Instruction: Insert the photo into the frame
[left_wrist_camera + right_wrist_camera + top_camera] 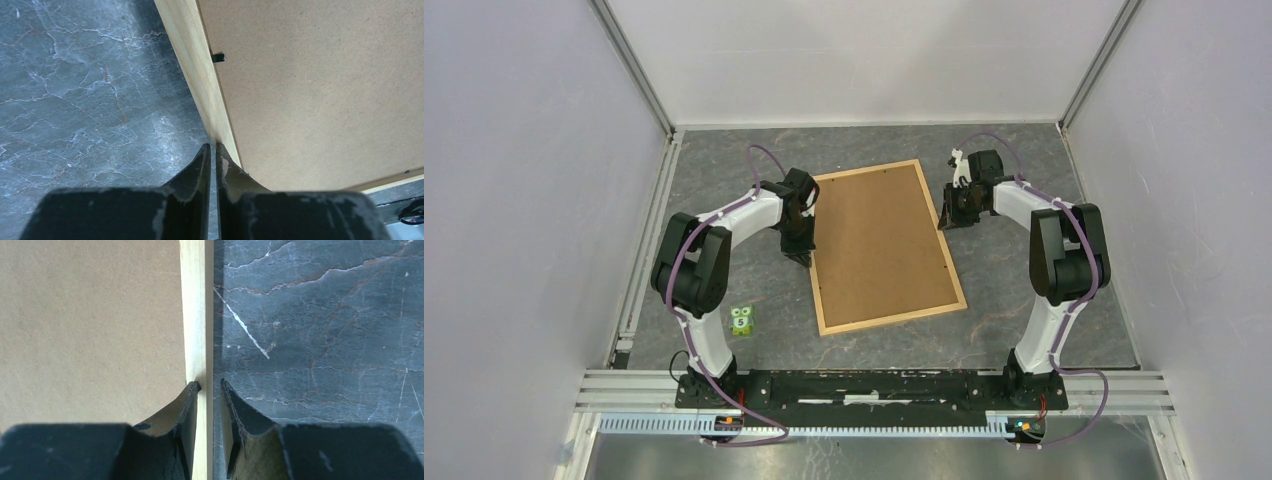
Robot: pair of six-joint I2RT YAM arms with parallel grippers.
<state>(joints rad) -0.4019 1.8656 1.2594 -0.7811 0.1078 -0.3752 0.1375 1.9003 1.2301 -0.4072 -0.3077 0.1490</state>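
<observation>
Frame (888, 318) front hidden, seemingly beneath brown backing board (879, 240)

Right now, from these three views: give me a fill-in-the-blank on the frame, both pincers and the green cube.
1. The frame lies flat on the table with its brown ___ facing up.
2. The left pincer, fingers nearly together, sits at the frame's ___ long edge.
3. The right pincer, fingers apart, sits over the frame's ___ long edge.
4. The green cube by the left arm shows the digit ___.
Missing words: backing board; left; right; 5.
</observation>
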